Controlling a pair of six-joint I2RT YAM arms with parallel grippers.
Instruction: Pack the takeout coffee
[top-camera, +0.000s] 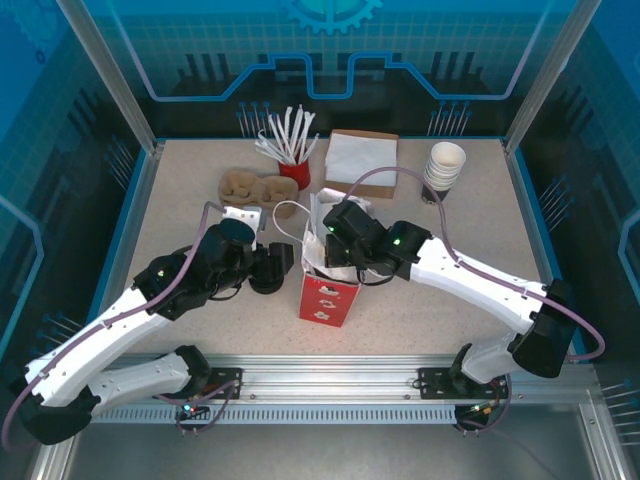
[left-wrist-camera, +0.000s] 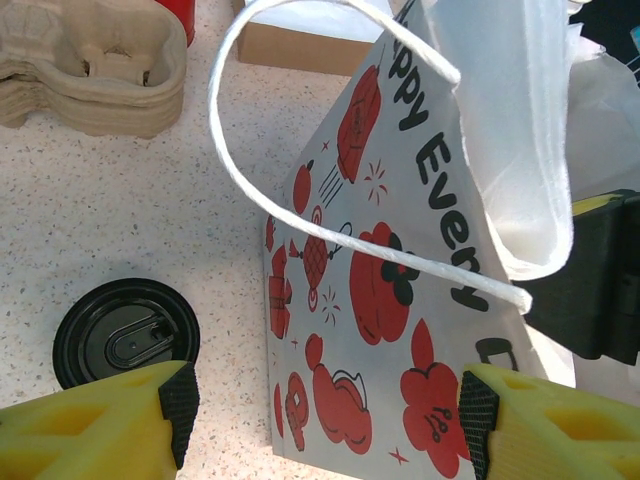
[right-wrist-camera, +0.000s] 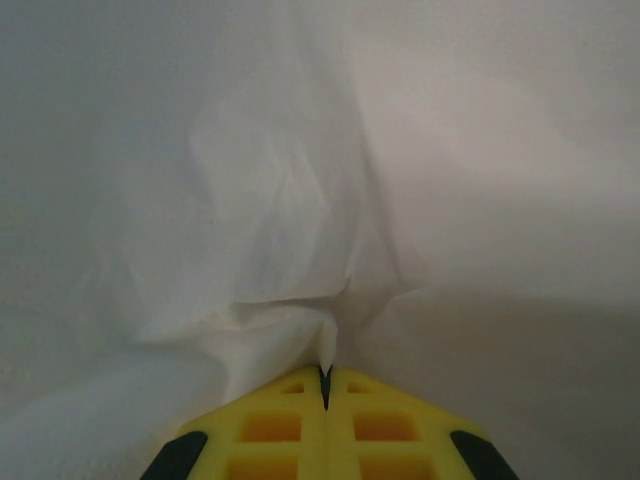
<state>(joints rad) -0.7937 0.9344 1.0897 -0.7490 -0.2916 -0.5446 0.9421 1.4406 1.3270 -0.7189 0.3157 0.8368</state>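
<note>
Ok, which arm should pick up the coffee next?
Left. The left gripper is open and close by the coffee, which stands beside the bag. The right gripper is shut on white paper at the bag's mouth, so it looks busy.

takeout coffee (left-wrist-camera: 125, 335), black-lidded, apparently upright, on table (left-wrist-camera: 150, 210)

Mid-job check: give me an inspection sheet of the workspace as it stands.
Surface: speckled table, no spills seen.
Job's things: paper bag upright at centre; black lid on the table left of it, cup beneath cannot be told.
Clutter: pulp carriers, red cup of straws, napkin box, white cup stack along the back.
Grippers: left gripper open, facing the bag; right gripper shut on white sheet at the bag's mouth.
Cables: purple cables loop over the arms.
Surroundings: blue enclosure panels.
</note>
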